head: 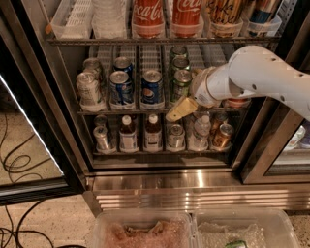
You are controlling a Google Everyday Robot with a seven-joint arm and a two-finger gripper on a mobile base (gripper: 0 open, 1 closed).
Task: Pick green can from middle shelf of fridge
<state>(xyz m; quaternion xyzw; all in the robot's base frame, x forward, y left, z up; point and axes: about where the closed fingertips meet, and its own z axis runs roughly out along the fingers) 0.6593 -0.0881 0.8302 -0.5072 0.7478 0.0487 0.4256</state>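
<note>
The fridge (160, 181) stands open in front of me. On the middle shelf (121, 112), three green cans stand one behind another in one lane. The front green can (181, 83) has a silver top and stands right of the blue cans. My white arm (261, 77) reaches in from the right. My gripper (180, 109), tan at its tip, points down and left at the shelf's front edge. It is just below and right of the front green can. I cannot tell whether it touches the can. The arm hides the shelf's right lanes.
Three blue Pepsi cans (152, 87) and silver cans (89, 89) share the middle shelf. Coca-Cola cans (147, 14) stand above; small bottles (128, 135) and a gold can (223, 136) below. The glass door (29, 126) hangs open at the left. Plastic bins (145, 232) sit on the floor.
</note>
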